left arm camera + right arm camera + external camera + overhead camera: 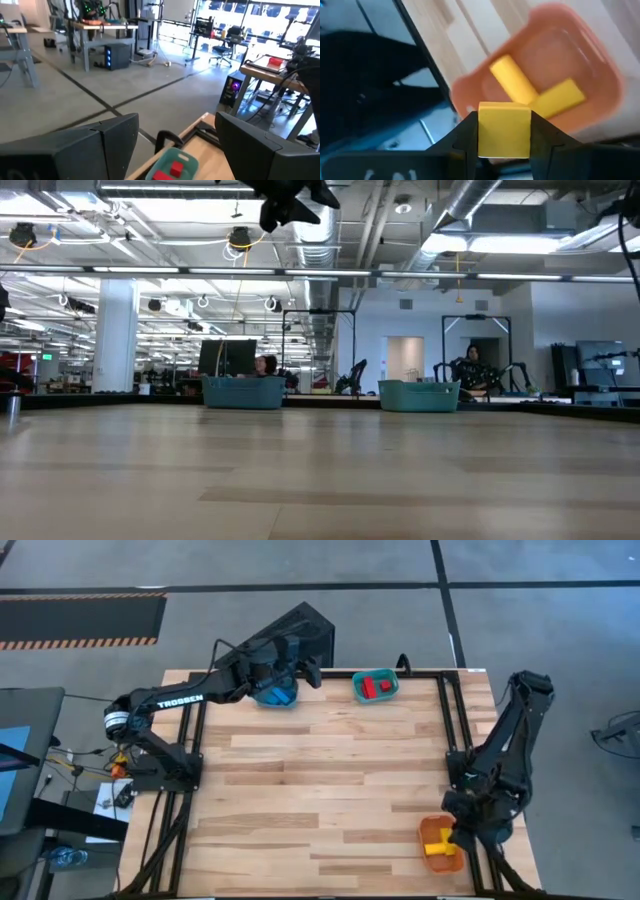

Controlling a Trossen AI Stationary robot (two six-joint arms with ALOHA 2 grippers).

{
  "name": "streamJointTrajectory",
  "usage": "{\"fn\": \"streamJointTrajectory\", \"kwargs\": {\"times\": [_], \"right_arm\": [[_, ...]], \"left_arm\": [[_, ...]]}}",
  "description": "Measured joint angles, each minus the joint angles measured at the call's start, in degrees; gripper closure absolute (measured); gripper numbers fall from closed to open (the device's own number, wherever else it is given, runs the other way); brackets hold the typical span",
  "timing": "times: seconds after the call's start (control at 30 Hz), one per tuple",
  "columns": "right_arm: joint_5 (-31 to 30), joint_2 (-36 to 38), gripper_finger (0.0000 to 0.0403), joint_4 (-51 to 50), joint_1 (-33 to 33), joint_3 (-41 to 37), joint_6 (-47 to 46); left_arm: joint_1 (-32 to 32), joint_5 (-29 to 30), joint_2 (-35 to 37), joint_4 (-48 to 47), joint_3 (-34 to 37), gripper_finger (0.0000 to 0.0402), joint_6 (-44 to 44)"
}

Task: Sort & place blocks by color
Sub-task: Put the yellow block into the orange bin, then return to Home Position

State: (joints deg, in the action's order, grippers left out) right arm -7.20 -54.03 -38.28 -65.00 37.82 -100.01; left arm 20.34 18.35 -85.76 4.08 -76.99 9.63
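the right hand was closed on a yellow block, which sat between its two dark fingers. it hung directly above the orange bin, and this bin stood at the near right corner of the table. two other yellow blocks lay inside the orange bin, touching each other at an angle. in the high view the right hand was over the orange bin, at its right edge, and yellow blocks showed inside it.

the left hand was far from the orange bin, at the far edge of the table, above the blue bin. its fingers stood wide apart and held nothing. the teal bin stood just to the right of the blue bin, with red blocks in it. the left wrist view also showed the teal bin with red blocks between the open fingers.

in the low view the blue bin and the teal bin stood at the far edge of the table, well apart.
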Motion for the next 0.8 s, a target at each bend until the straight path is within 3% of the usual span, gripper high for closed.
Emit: {"fn": "streamJointTrajectory", "kwargs": {"times": [0.27,0.53,0.67,0.8], "right_arm": [[-5.6,-1.7,0.0261,-1.7,-4.0,-1.7,0.7],[-2.0,-3.0,0.0203,-0.4,-1.8,-2.8,-1.0],[-2.2,-2.1,0.0164,-0.6,-1.1,-2.7,-0.4],[-1.9,-1.1,0.0150,-0.6,0.0,-2.7,1.3]], "left_arm": [[0.0,0.0,-0.4,-1.6,0.0,0.0150,3.1],[0.6,-0.1,-1.8,-7.7,0.1,0.0150,0.6],[1.1,-0.1,-2.5,-7.0,0.0,0.0150,2.6],[1.9,-0.2,-2.5,-5.6,0.0,0.0150,1.1]]}}
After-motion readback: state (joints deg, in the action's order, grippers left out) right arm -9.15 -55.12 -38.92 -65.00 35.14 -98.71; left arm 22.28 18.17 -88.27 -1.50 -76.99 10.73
